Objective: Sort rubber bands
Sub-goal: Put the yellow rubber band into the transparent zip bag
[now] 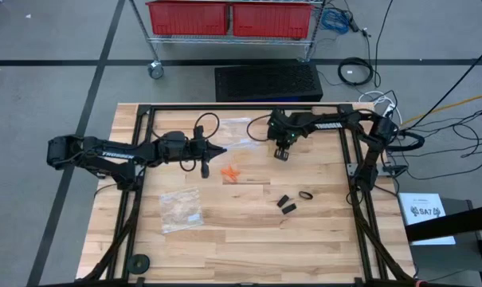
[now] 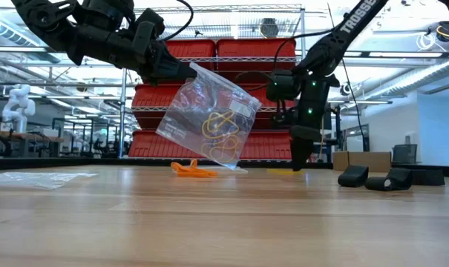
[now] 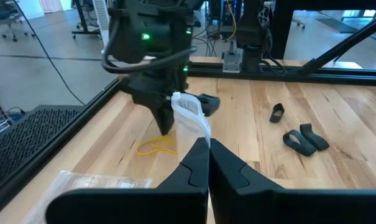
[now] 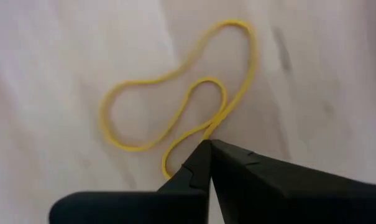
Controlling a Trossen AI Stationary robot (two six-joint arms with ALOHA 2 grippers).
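Observation:
My left gripper (image 1: 217, 150) is shut on a clear plastic zip bag (image 2: 209, 119) with yellow-tan rubber bands inside, held up over the table's middle. My right gripper (image 1: 282, 154) points down at the table just right of the bag and is shut on a pale yellow rubber band (image 4: 175, 106). That yellow band (image 3: 156, 148) also shows in the left wrist view. A small heap of orange bands (image 1: 231, 171) lies on the wood below the bag. Three black bands (image 1: 292, 201) lie toward the near right. My left gripper pinches the bag's upper edge (image 3: 189, 107) between its two shut fingers, coming level from the table's left. The bag hangs tilted below the fingers, its lower corner (image 2: 228, 162) just over the table. My right gripper pinches the yellow band where two strands run together (image 4: 207, 132), from above, pointing down. The rest of the band (image 4: 132, 118) lies flat on the wood.
A second clear bag (image 1: 181, 209) lies flat toward the near left. A round black object (image 1: 137, 262) sits at the near left corner. Black frame rails (image 1: 358, 171) border the table. Bare wood lies along the near edge.

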